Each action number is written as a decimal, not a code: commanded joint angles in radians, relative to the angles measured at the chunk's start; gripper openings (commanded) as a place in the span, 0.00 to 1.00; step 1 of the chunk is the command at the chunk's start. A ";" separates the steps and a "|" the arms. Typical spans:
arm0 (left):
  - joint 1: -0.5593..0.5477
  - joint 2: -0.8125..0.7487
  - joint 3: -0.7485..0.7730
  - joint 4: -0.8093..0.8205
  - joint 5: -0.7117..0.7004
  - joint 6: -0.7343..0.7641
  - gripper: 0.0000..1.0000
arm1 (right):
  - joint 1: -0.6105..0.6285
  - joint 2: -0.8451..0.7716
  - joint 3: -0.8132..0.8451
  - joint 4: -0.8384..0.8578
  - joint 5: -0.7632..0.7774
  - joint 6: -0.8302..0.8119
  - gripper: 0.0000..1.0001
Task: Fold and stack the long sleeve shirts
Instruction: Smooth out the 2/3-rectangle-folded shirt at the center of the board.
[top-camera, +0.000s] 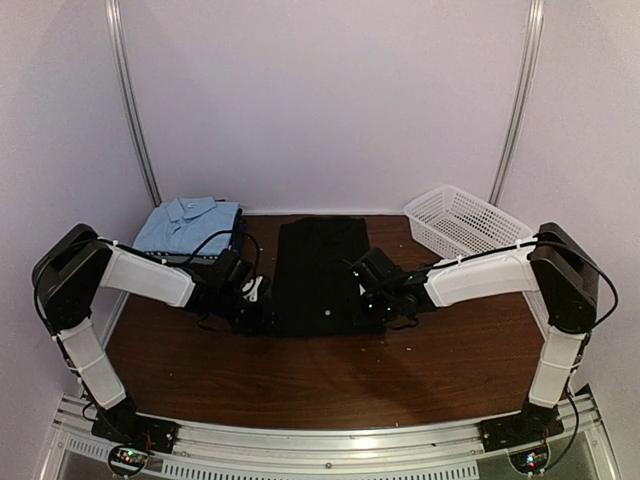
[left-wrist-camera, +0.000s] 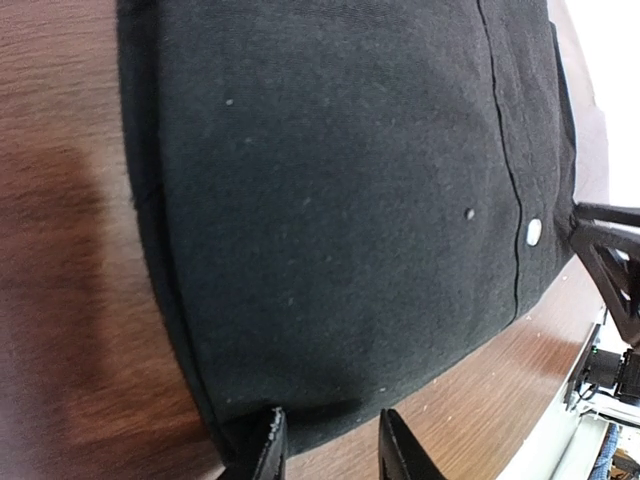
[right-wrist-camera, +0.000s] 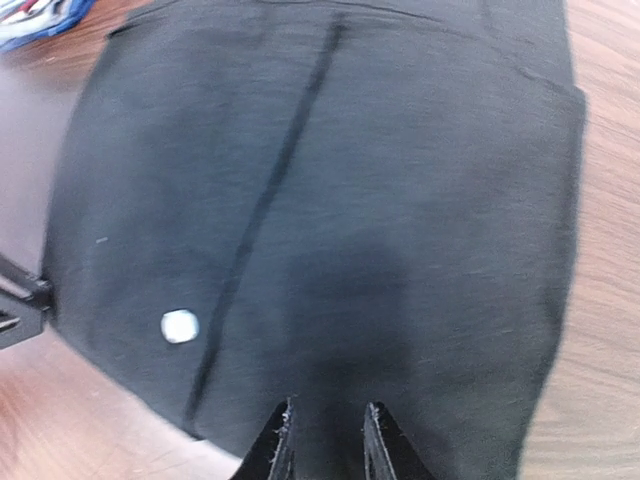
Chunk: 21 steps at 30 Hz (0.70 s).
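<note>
On the table (top-camera: 300, 385): one black shirt (top-camera: 320, 275), one blue shirt (top-camera: 185, 222), one basket (top-camera: 465, 220).

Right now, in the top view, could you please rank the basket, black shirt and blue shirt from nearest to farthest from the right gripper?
1. Black shirt, in the middle.
2. Basket, back right.
3. Blue shirt, back left.

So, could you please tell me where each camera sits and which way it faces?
Top external: high behind the bases, looking down at the table; left arm and right arm flank the black shirt.
Left wrist: on the left arm, facing the shirt's near corner; left gripper at bottom.
Right wrist: on the right arm, facing the shirt's near hem; right gripper at bottom.
Shared: both wrist views show the shirt's white button.
</note>
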 joint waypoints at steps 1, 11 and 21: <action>-0.003 -0.053 -0.028 -0.020 -0.046 -0.003 0.33 | 0.043 0.014 0.047 -0.025 0.022 0.011 0.25; -0.002 -0.137 -0.063 -0.072 -0.083 0.006 0.33 | 0.063 0.084 0.013 -0.008 0.002 0.033 0.26; 0.000 -0.163 -0.077 -0.082 -0.097 0.017 0.33 | 0.041 -0.143 -0.153 0.078 -0.035 0.087 0.27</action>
